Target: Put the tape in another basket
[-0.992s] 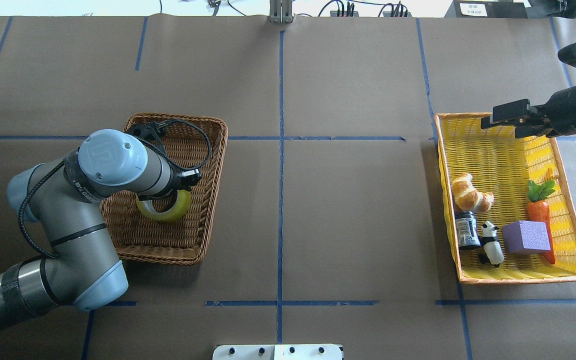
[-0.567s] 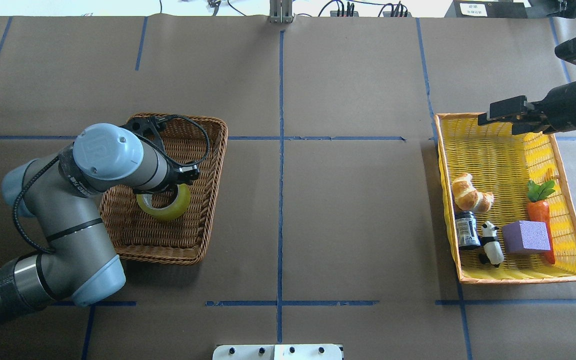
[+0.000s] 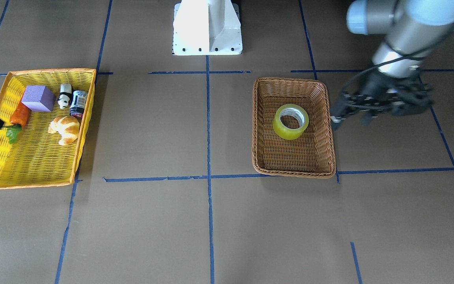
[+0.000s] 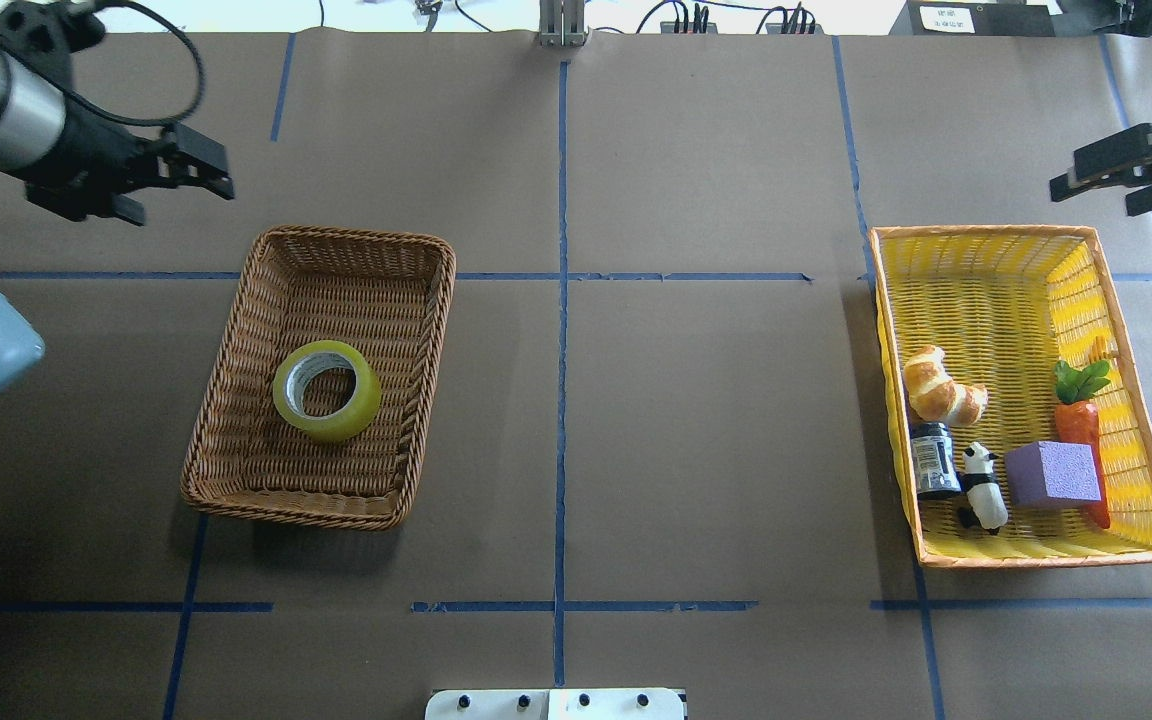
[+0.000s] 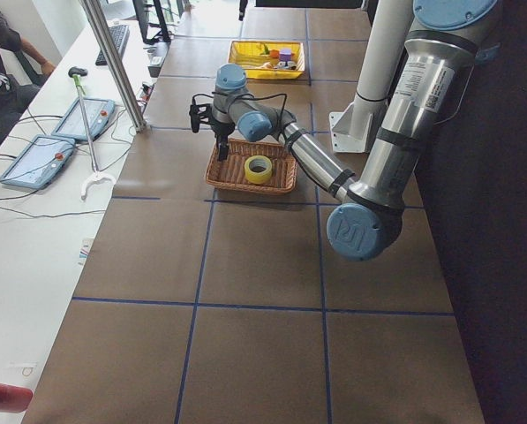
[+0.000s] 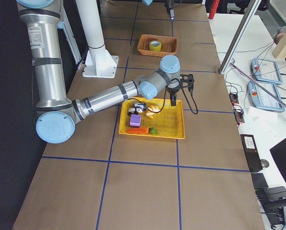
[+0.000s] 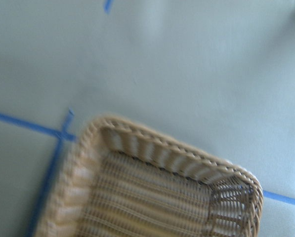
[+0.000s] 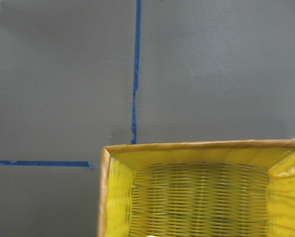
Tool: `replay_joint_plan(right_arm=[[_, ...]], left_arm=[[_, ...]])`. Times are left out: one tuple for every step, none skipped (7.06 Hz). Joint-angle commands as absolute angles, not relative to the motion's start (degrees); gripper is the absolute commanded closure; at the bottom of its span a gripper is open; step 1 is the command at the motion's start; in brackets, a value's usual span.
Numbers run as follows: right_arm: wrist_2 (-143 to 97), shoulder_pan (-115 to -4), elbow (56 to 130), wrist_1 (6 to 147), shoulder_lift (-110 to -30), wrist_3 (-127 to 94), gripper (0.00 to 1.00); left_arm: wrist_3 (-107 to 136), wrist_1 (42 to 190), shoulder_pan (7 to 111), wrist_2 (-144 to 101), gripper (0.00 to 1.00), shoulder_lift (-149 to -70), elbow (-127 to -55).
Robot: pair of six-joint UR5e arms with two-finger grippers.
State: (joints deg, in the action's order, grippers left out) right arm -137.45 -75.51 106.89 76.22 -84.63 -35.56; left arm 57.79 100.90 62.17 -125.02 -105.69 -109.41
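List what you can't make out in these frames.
The tape: outside the left wrist view, which is blurred and shows only a basket corner.
The right gripper: mostly cut off by the front-facing view's left edge.
The black jar's label: too small to read in any view.

Brown paper table [image 4: 696, 420] gridded with blue lines [image 4: 562, 400] — past the left gripper [image 4: 226, 176], a white bench [image 5: 33, 230] holding two tablets [image 5: 35, 161], brightly lit.

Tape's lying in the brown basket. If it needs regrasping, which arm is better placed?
Left. The left gripper hangs just off the brown basket's far corner, near the tape; the right gripper is far off, beyond the yellow tray.
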Motion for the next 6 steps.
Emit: replay_joint_plan(right_arm=[[-138.87,-84.26,106.53,92.31,-86.82,-10.30,0.00],[-138.78,-86.81,105.65,99.25,-87.10,-1.76,0.00],[-138.08,-89.53,105.47,104.54,-88.06,6.94,0.00],[-137.99,-91.47,104.69,106.07,-89.28,11.38,0.00],[-137.47,-91.84,102.76,106.00,-90.78,13.60,0.00],[-137.29,-91.85,102.22,106.00,-90.96,14.41,0.00]], left_arm=[[28.09,100.38,77.46,-133.57,0.00,-97.33,-105.76],[13.94,97.24,82.74,-133.94,0.00,-96.51,-102.43],[-3.34,90.94,88.80,-133.77,0.00,-96.77,-97.96],[-14.22,86.88,92.95,-133.68,0.00,-97.12,-94.08],[-17.72,86.31,94.90,-133.94,0.00,-96.86,-92.22],[-16.97,84.48,94.83,-133.95,0.00,-96.33,-92.37]])
